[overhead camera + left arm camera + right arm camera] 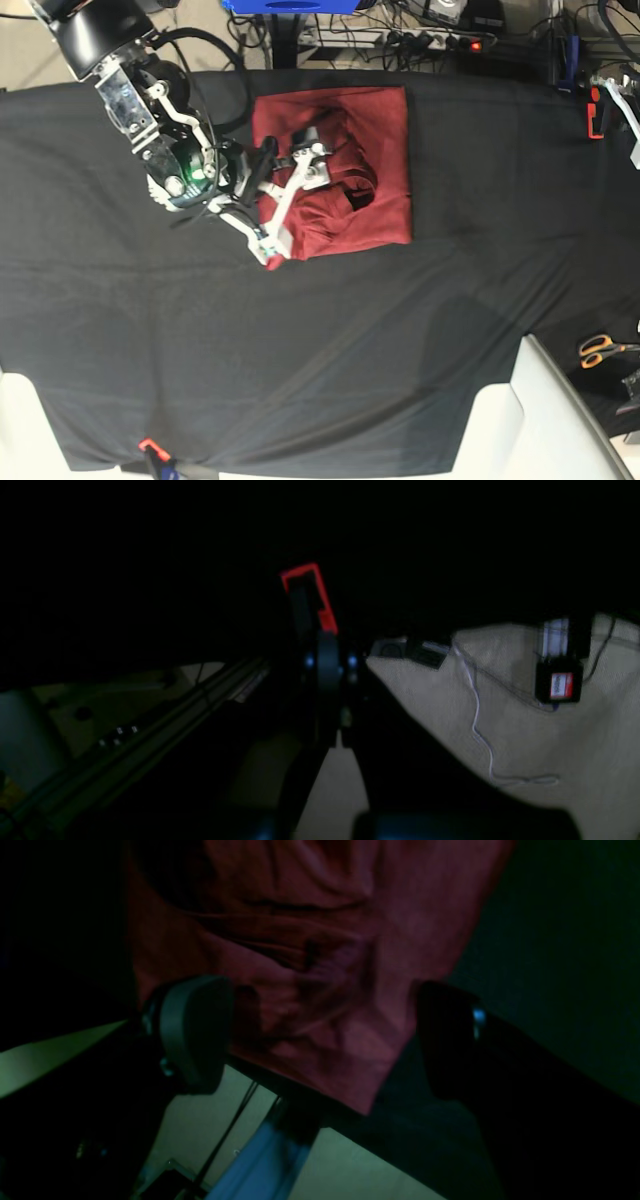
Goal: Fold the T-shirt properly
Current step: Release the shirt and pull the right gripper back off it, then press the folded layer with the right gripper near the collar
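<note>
On the black table cloth (330,330) the T-shirt (375,150) lies folded into a compact rectangle, creased in the middle. The right gripper (290,195) hovers over its near edge, jaws apart, empty. The left gripper (320,630) is closed, parked off the table. Only smoothing seems left.

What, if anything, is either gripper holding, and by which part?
Nothing. The right gripper stands open over the T-shirt's corner; the left gripper is shut, away from it.

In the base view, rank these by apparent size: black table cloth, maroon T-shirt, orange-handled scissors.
Largest to smallest, as seen in the base view:
1. black table cloth, filling most of the frame
2. T-shirt, folded into a rough square
3. scissors, small, at the right edge
</note>
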Motion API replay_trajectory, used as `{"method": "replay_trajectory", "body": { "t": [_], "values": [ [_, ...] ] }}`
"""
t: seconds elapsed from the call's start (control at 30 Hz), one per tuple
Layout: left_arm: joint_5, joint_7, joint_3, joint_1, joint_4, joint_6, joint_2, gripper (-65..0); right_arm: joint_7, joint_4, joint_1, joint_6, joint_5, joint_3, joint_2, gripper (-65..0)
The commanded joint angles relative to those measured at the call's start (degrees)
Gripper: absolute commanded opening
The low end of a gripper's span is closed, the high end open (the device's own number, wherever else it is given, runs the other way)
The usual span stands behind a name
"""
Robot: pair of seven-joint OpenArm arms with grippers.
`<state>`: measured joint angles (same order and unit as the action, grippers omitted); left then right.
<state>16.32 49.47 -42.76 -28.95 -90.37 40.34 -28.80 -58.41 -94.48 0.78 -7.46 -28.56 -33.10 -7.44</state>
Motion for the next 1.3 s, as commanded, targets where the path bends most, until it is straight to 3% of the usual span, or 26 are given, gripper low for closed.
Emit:
{"method": "replay_trajectory", "body": {
  "t": [0.0,0.17,0.3,0.37,0.6,0.87,1.0,1.27],
  "values": [
    [0.08,-0.55,-0.71,-0.28,-0.75,-0.34,-1.49,-65.0,0.7,-0.95,0.85,0.3,-0.67,0.18,0.37,-10.8],
    [0.08,-0.55,-0.53,-0.28,-0.67,-0.34,-1.49,-65.0,0.7,0.28,0.85,0.3,-0.67,0.18,0.72,-11.1],
    [0.08,-0.55,-0.36,-0.28,-0.67,-0.34,-1.49,-65.0,0.7,2.39,0.85,0.39,-0.67,0.09,2.04,-20.1],
    [0.08,-0.55,-0.36,-0.28,-0.67,-0.34,-1.49,-65.0,0.87,2.65,0.85,1.97,-0.67,0.09,2.04,-23.1],
    [0.08,-0.55,-0.45,-0.02,1.88,-0.34,-1.58,-65.0,2.28,4.32,0.94,3.9,-0.67,0.09,2.04,-26.6],
    [0.08,-8.73,-0.27,-0.28,9.36,-0.34,-1.67,-65.0,2.02,4.5,1.03,3.9,-0.67,0.18,2.56,-58.1],
    [0.08,-8.9,-0.27,-0.28,12.7,-0.34,-2.72,-65.0,1.75,4.06,0.94,3.99,-0.67,0.18,2.91,-64.2],
    [0.08,-8.9,-0.36,-0.28,12.61,-0.34,-2.72,-65.0,0.96,4.06,0.94,3.73,-0.67,-9.14,4.15,-64.8]
  ]
}}
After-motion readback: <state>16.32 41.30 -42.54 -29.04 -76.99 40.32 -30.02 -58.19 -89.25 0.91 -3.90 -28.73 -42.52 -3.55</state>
